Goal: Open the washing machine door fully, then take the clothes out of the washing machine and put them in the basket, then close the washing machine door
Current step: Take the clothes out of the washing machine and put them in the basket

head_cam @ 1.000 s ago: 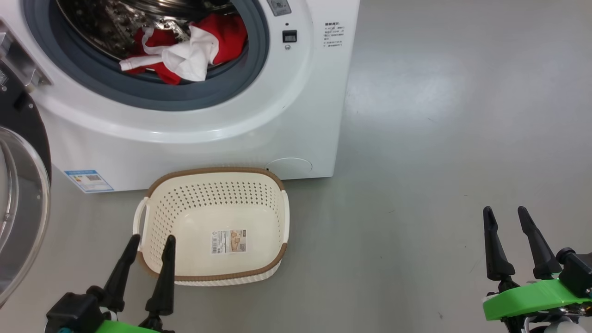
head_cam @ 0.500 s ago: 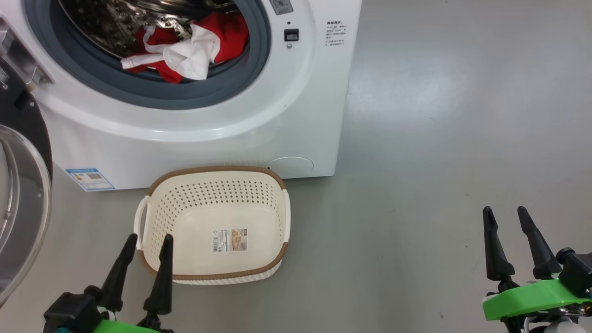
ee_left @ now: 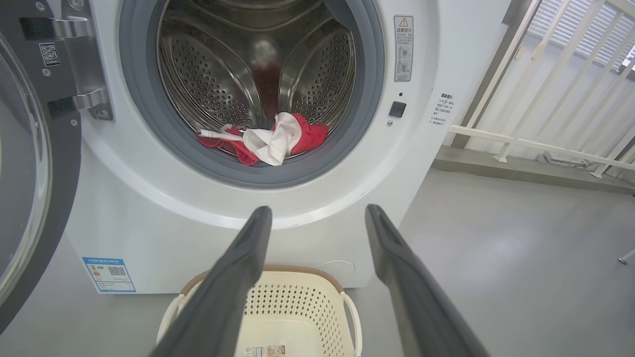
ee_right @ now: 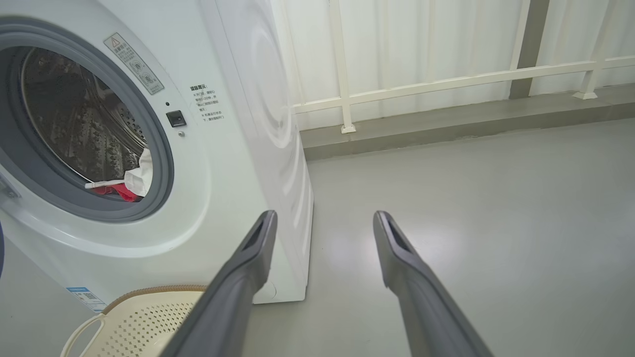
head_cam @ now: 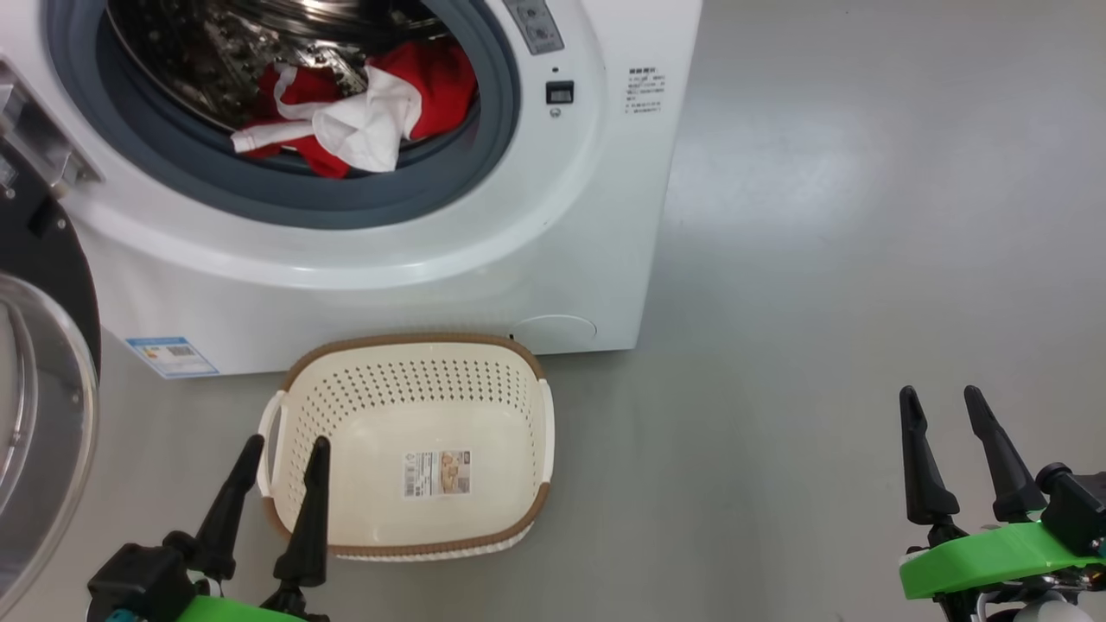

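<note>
Head view: perforated cream plastic basket (head_cam: 415,339)

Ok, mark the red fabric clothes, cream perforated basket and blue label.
Red fabric clothes (ee_left: 311,137), left wrist view, red part.
Cream perforated basket (head_cam: 415,340), head view, brown rim.
Blue label (head_cam: 171,356), head view, centre.

Black tapered jaws, green wrist brackets (head_cam: 994,557)

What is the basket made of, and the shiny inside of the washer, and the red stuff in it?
The basket looks like cream plastic: smooth, with neat rows of holes; its brown rim only looks woven. The drum seems to be polished steel: silvery, mirror-like, dotted with small holes. The clothes look like soft cloth, red and white: they lie crumpled.
</note>
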Motion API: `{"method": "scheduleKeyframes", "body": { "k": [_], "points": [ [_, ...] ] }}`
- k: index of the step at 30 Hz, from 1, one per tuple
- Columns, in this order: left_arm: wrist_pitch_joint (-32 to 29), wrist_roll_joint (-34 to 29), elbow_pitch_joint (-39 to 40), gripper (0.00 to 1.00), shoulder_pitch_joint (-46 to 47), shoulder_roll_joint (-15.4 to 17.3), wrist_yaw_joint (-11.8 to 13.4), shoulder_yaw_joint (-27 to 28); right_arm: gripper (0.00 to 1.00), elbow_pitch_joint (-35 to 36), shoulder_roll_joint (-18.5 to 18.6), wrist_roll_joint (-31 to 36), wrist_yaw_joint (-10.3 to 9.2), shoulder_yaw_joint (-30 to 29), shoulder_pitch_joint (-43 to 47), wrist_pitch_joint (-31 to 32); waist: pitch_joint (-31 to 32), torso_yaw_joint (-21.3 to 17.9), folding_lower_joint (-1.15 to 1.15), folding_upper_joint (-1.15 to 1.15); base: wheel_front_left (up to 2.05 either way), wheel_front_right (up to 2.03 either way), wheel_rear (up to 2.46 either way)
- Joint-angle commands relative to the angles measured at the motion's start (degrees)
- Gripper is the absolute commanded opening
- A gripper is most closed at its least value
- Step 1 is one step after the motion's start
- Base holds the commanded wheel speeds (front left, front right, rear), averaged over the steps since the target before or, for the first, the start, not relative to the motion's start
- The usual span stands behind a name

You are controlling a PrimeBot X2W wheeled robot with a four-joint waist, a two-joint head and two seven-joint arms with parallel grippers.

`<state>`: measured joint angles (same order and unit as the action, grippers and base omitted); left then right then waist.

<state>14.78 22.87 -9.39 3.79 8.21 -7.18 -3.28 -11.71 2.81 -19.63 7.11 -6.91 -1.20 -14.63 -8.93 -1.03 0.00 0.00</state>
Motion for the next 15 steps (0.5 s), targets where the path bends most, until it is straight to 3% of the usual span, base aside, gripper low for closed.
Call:
{"method": "scheduleKeyframes", "body": {
  "k": [1,8,15],
  "points": [
    [0.2,0.5,1.3,1.0,2.0,1.3,-0.3,1.8,1.0,1.3,0.3,-0.2,0.37,1.2,-0.6,-0.4,0.0,0.0,0.0,0.0,1.04,-1.26,0.21],
    [0.2,0.0,1.0,1.0,2.5,1.4,-0.3,1.5,1.0,1.3,0.2,-0.1,0.37,1.5,-0.6,-0.4,-0.3,0.2,0.0,0.0,0.93,-1.08,0.15],
    [0.2,-0.7,0.7,1.0,2.7,1.0,-0.3,1.9,1.0,1.4,0.2,0.0,0.37,1.3,-0.8,-0.4,-0.7,0.6,0.0,0.0,0.14,-0.14,0.0]
  ]
}}
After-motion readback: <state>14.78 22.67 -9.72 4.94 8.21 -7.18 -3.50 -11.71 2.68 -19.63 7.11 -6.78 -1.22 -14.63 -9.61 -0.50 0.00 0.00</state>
